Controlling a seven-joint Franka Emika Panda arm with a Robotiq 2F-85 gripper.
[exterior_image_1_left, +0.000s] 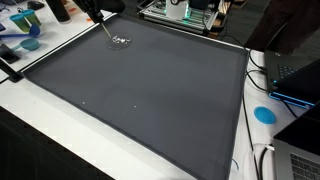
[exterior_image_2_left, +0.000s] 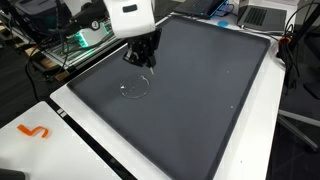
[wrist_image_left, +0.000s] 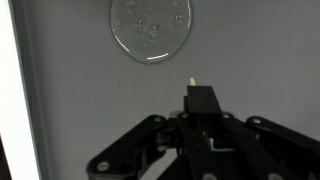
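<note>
In an exterior view the camera stands high off one corner of the desk (exterior_image_1_left: 40, 130) and looks down across the whole dark mat (exterior_image_1_left: 150, 90) to its far side, where the hand (exterior_image_1_left: 109, 35) shows small. In an exterior view from the opposite side (nearer and lower) the hand (exterior_image_2_left: 146, 66) looms large. Both share the mat and the clear disc (exterior_image_1_left: 122, 40). The wrist view looks straight down at close range, with the hand (wrist_image_left: 200, 105) at the bottom and the disc (wrist_image_left: 152, 30) at the top.

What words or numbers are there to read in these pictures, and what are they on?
"5" or "S": only the shape of a loose orange curled strip on the white table; it is not writing.
Clear round disc near the gripper: no print.
Nothing else readable.
</note>
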